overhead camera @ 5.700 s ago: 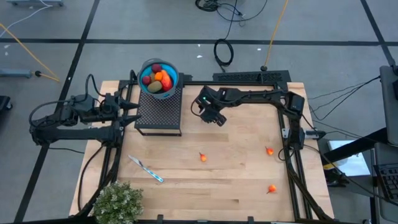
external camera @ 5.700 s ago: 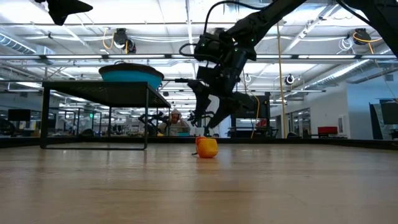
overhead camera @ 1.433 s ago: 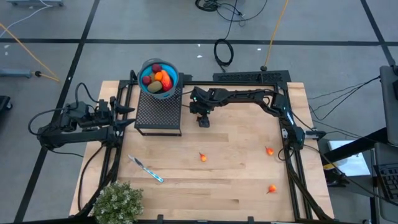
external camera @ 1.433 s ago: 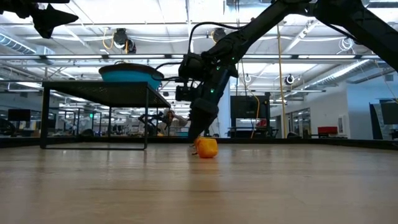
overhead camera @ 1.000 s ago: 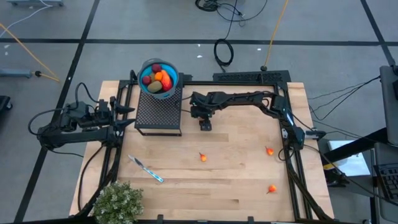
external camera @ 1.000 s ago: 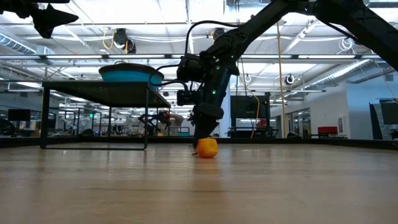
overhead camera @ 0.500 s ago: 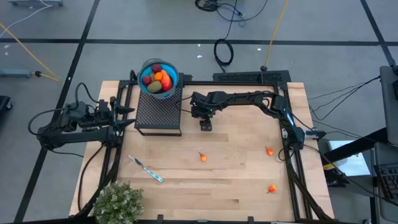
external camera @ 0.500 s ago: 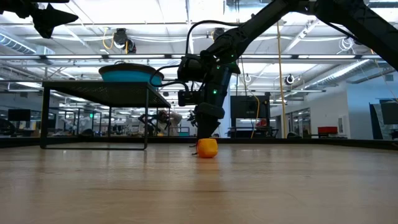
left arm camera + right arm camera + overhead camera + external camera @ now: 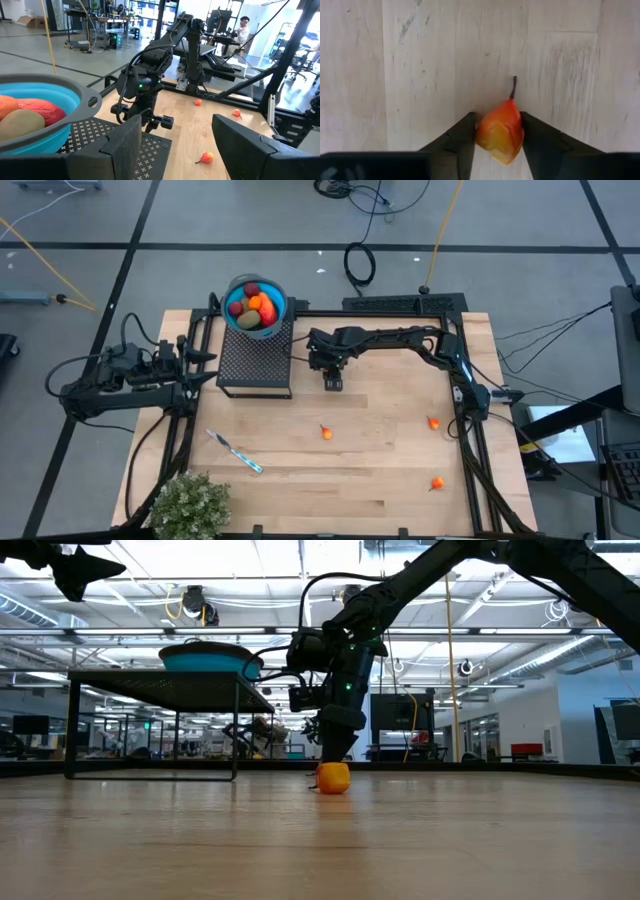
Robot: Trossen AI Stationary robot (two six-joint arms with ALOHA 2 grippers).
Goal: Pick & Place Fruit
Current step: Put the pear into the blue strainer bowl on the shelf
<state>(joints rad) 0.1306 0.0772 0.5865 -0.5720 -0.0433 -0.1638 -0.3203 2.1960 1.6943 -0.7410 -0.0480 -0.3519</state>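
A pear-shaped orange-red fruit (image 9: 499,134) with a dark stem lies on the wooden table between the fingers of my right gripper (image 9: 497,118). That gripper (image 9: 333,383) points steeply down just right of the black mesh stand (image 9: 256,362) and hides this fruit in the high view. A blue bowl (image 9: 256,305) holding several fruits sits on the stand's far end. Three small orange fruits (image 9: 326,433), (image 9: 433,422), (image 9: 437,483) lie loose on the table. My left gripper (image 9: 207,365) waits open at the stand's left, pointing level. My right gripper pinches the fruit's wide body (image 9: 481,134) between its two fingers, one on each flank. The fingers come from above, pointing steeply down. The fruit lies on the table with its stem (image 9: 513,86) pointing away from the gripper.
A thin blue-and-white stick (image 9: 235,451) lies near the table's left front. A bushy green plant (image 9: 188,505) stands at the near left corner. Black frame rails run along the left, right and far sides. Bare wood lies between the loose fruits.
My right gripper has stayed over the same spot beside the stand and has tipped a little more upright.
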